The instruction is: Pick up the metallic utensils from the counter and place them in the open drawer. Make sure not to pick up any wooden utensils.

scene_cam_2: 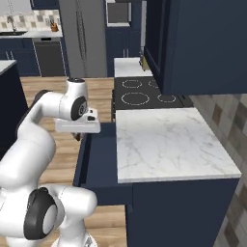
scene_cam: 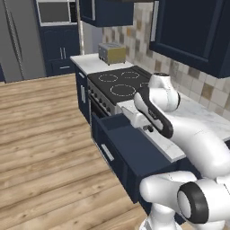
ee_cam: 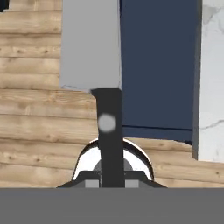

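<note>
**A:** The hand view is where the story is. The knife (ee_cam: 94,57) runs straight up from the fingers (ee_cam: 109,181), grey blade on top and black handle (ee_cam: 108,131) below, and the fingers are pinched nearly shut on the lower end of that handle.

**B:** So the arm has it by the handle rather than the steel. That looks the sensible place: the handle is thicker and likely less slick than the flat blade.

**A:** And it is a stiff thing, so it should not sag or bend. The worry is the broad blade, which probably carries most of the weight and sits well away from the grip. It could swing in the fingers if the arm jerks.

**B:** Where is it against the drawer (ee_cam: 157,65)?

**A:** The blade hangs partly over the wood floor (ee_cam: 30,57), with its right edge across the navy drawer. The marble worktop (ee_cam: 212,78) lies beyond that, at the far right of the view.

**B:** In the right base view the hand (scene_cam_2: 79,126) is out past the drawer's (scene_cam_2: 99,159) outer edge, well clear of the worktop (scene_cam_2: 169,140).

**A:** The left base view agrees: the hand (scene_cam: 141,121) is up by the drawer (scene_cam: 130,148). No spoons can be made out anywhere.
</note>
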